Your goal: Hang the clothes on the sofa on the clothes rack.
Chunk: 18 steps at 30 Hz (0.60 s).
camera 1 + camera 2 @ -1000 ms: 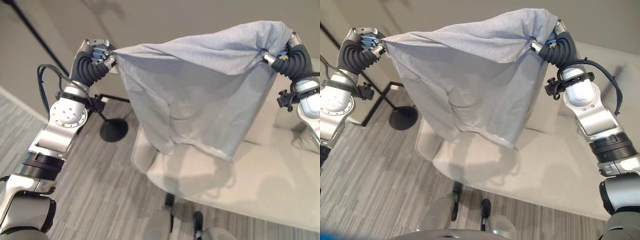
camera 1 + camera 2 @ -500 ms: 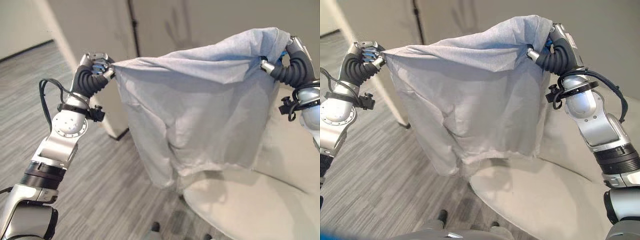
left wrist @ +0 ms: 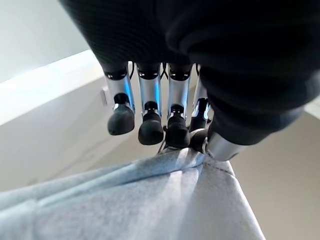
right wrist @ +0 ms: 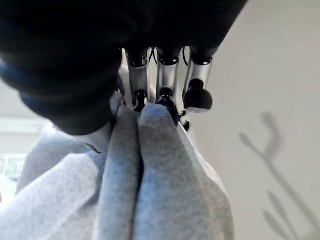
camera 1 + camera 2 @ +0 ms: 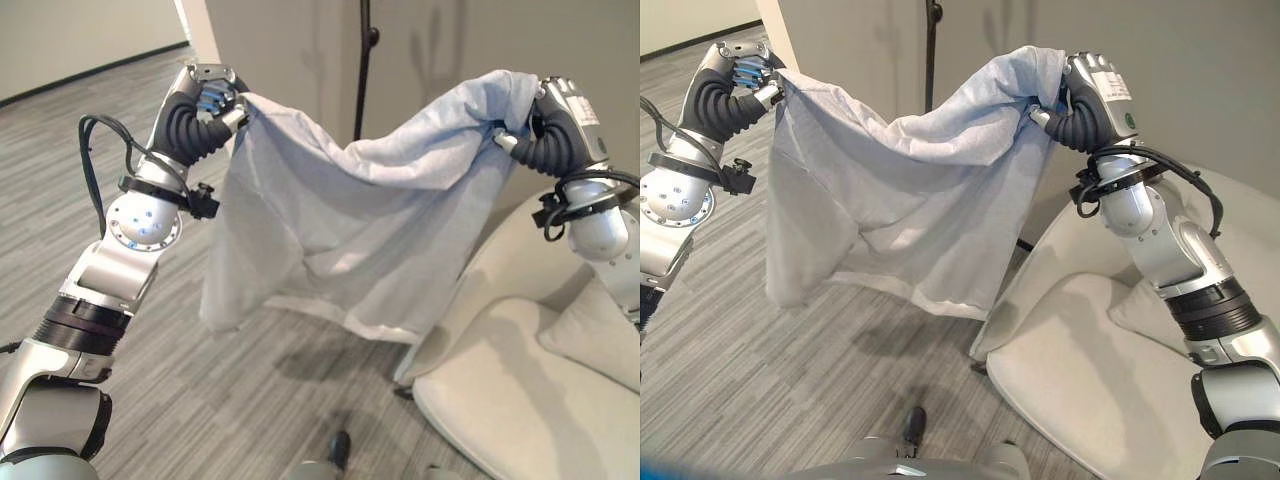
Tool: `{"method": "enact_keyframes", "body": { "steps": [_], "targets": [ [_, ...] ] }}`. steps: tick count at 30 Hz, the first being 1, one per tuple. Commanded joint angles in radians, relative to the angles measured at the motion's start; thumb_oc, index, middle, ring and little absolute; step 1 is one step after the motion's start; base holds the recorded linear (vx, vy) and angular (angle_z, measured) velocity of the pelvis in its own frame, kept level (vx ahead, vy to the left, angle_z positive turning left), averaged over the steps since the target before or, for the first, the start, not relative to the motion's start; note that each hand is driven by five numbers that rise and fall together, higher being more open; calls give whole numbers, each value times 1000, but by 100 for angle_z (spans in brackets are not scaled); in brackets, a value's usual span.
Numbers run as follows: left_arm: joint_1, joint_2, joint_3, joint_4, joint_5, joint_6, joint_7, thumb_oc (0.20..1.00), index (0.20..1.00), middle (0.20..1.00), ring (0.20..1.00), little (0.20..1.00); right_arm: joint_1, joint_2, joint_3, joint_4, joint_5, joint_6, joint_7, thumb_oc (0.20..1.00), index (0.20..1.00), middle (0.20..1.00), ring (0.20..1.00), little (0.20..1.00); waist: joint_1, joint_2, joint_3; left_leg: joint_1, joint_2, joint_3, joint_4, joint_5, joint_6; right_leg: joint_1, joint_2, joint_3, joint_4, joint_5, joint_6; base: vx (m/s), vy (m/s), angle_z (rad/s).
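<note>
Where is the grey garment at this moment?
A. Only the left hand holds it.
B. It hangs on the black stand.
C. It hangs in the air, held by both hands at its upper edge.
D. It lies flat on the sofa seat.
C: the grey garment is held up between the left hand and the right hand, each pinching a top corner, and it sags in the middle beside the sofa.

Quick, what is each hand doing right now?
Left hand: shut on one top corner of the grey garment.
Right hand: shut on the garment's other top corner.
</note>
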Motion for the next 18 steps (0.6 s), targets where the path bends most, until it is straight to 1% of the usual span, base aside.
{"method": "enact_keyframes", "body": {
  "steps": [1, 2, 3, 4, 5, 6, 7, 9, 10, 11, 13, 14, 15, 16, 17, 18],
  "targets": [
    [-44, -20, 34, -6, 31, -12, 16, 200, 200, 200, 200, 200, 1, -35, -84, 14, -14, -3, -28, 200, 200, 200, 200, 200, 13, -12, -55, 76, -10, -26, -89, -116, -110, 103, 44, 6, -319, 96, -26, 83, -49, 78],
    [-46, -32, 34, -7, 35, -12, 15, 200, 200, 200, 200, 200, 3, -35, -89, 14, -15, -7, -30, 200, 200, 200, 200, 200, 8, -17, -60, 79, -14, -33, -89, -119, -114, 119, 52, 20, -356, 113, -20, 94, -87, 81],
    [-46, -39, 30, 4, 32, -17, 14, 200, 200, 200, 200, 200, 4, -34, -92, 19, 5, -17, -31, 200, 200, 200, 200, 200, 3, -18, -78, 84, -13, -26, -89, -121, -117, 144, 48, 29, -423, 159, -16, 115, -91, 38],
    [-47, -44, 26, 9, 26, -18, 15, 200, 200, 200, 200, 200, 5, -35, -92, 20, 16, -18, -28, 200, 200, 200, 200, 200, 3, -19, -80, 91, -7, -28, -83, -126, -117, 151, 47, 35, -437, 172, -15, 111, -63, -12],
    [-47, -45, 27, 10, 24, -16, 16, 200, 200, 200, 200, 200, 7, -39, -94, 19, 23, -20, -27, 200, 200, 200, 200, 200, 3, -21, -75, 91, -7, -29, -62, -131, -115, 155, 46, 37, -441, 179, -15, 76, -50, -15],
    [-39, -47, 33, 6, 21, -14, 15, 200, 200, 200, 200, 200, 15, -46, -99, 19, 32, -19, -23, 200, 200, 200, 200, 200, 4, -26, -65, 78, -13, -29, -18, -149, -113, 164, 40, 35, -444, 184, -16, 93, -43, 18],
    [-28, -52, 40, 1, 20, -13, 14, 200, 200, 200, 200, 200, 23, -51, -105, 16, 34, -20, -21, 200, 200, 200, 200, 200, 4, -29, -60, 66, -17, -28, 31, -183, -114, 188, 37, 29, -460, 180, -15, 93, -39, 48],
    [-18, -68, 47, -4, 10, -16, 12, 200, 200, 200, 200, 200, 25, -59, -106, 17, 42, -22, -14, 200, 200, 200, 200, 200, 3, -35, -40, 19, -12, -13, 102, -185, -132, 212, 19, 25, -473, 183, -10, 45, 27, 39],
    [-19, -73, 48, -3, 5, -17, 10, 200, 200, 200, 200, 200, 19, -64, -102, 20, 44, -20, -12, 200, 200, 200, 200, 200, 3, -34, -35, 0, -1, -5, 108, -182, -137, 218, 13, 19, -477, 184, -8, 1, 54, 16],
    [-19, -73, 48, -2, 4, -17, 10, 200, 200, 200, 200, 200, 17, -65, -101, 21, 45, -20, -12, 200, 200, 200, 200, 200, 3, -33, -35, 0, -1, -5, 107, -182, -137, 217, 13, 19, -479, 185, -7, 16, 53, 12],
    [-25, -66, 43, 4, -2, -15, 12, 200, 200, 200, 200, 200, 0, -71, -85, 33, 52, -17, -15, 200, 200, 200, 200, 200, 10, -38, -33, -34, 36, 3, 64, -162, -137, 215, 1, 13, -482, 177, -3, 23, 42, 20],
    [-28, -64, 39, 8, -4, -13, 13, 200, 200, 200, 200, 200, -4, -74, -82, 41, 58, -15, -20, 200, 200, 200, 200, 200, 11, -44, -38, -49, 58, 7, 23, -152, -137, 207, -4, 12, -480, 168, -3, 63, 50, 19],
    [-30, -61, 43, 10, -4, -13, 21, 200, 200, 200, 200, 200, -3, -86, -93, 56, 65, -11, -38, 200, 200, 200, 200, 200, 14, -54, -27, -126, 99, 28, -40, -129, -149, 211, -16, 2, -481, 134, -3, 90, 46, 14],
    [-26, -60, 48, 11, -6, -13, 24, 200, 200, 200, 200, 200, 6, -91, -106, 59, 65, -9, -45, 200, 200, 200, 200, 200, 13, -56, -29, -143, 110, 36, -73, -115, -156, 207, -17, -5, -481, 125, -5, 123, 77, 19],
    [-17, -60, 60, 14, -8, -16, 30, 200, 200, 200, 200, 200, 15, -95, -126, 66, 65, -9, -56, 200, 200, 200, 200, 200, 13, -55, -25, -172, 124, 56, -81, -112, -164, 216, -22, -14, -485, 114, -1, 83, 45, 27],
    [-16, -60, 61, 13, -7, -16, 30, 200, 200, 200, 200, 200, 18, -96, -129, 65, 65, -9, -57, 200, 200, 200, 200, 200, 13, -55, -26, -174, 123, 56, -81, -112, -165, 215, -22, -14, -485, 114, -1, 162, 127, 32]
  ]
}}
